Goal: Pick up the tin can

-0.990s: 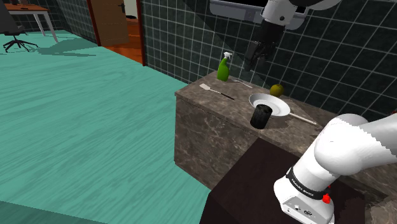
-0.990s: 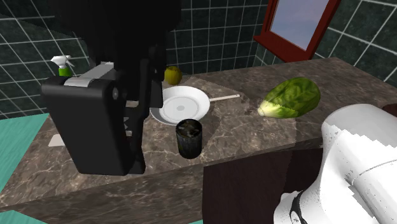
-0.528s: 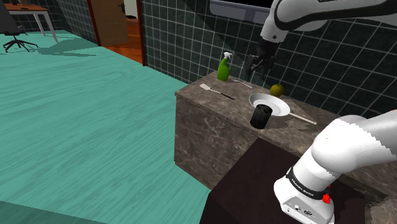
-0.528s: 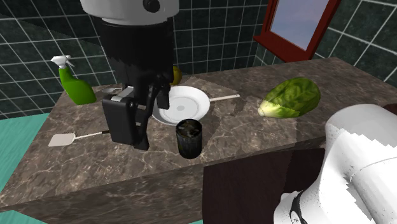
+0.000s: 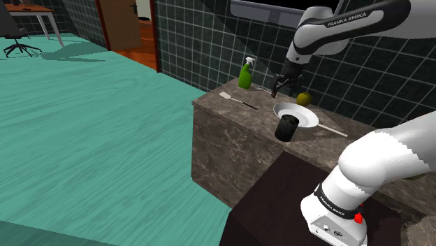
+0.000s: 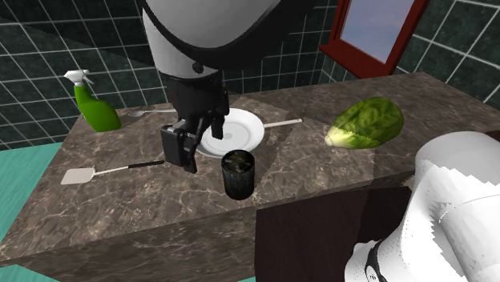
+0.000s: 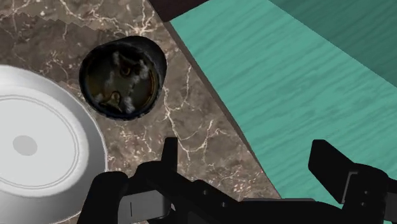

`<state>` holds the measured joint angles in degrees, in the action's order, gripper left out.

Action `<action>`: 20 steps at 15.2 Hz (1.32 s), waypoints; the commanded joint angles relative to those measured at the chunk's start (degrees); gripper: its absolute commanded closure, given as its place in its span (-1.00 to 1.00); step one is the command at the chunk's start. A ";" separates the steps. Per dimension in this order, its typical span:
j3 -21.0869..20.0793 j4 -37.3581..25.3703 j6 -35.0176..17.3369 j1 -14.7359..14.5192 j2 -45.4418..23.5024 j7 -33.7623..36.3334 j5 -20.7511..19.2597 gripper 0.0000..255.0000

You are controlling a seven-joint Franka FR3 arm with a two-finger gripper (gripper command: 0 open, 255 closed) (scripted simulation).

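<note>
The tin can point(image 5: 286, 128) is a dark, open-topped cylinder standing upright near the front edge of the marble counter point(image 5: 230, 115). It stands beside a white plate point(image 5: 299, 114). From the second exterior view the can point(image 6: 238, 174) is just in front of the plate point(image 6: 234, 132). My black gripper point(image 6: 196, 138) hangs open above the counter, to that view's left of the can and higher than it. In the wrist view the can point(image 7: 123, 77) lies ahead of the gripper point(image 7: 248, 168), off to one finger's side, with nothing between the fingers point(image 7: 168, 153).
A green spray bottle point(image 6: 94, 106), a spatula point(image 6: 96, 171) and a spoon lie on the counter's left part in the second exterior view. A lettuce head point(image 6: 364, 122) lies at its right. A green fruit point(image 5: 303, 98) sits behind the plate. Teal floor point(image 7: 318, 83) lies below the counter edge.
The gripper has come down from high above the counter toward the plate and can, moving away from the second exterior camera. The can and plate have not moved.
</note>
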<state>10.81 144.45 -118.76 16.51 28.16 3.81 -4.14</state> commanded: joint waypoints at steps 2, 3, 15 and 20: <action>2.19 0.91 -4.01 2.26 -3.49 0.60 -0.87 -1.00; 2.87 1.11 -5.32 2.92 -4.76 0.86 -1.05 -1.00; 8.66 2.70 -18.81 7.30 -18.01 1.67 -0.53 -1.00; 8.96 3.58 -22.05 7.07 -20.45 0.97 0.37 -1.00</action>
<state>19.74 147.89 -140.31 23.61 8.05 4.86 -3.90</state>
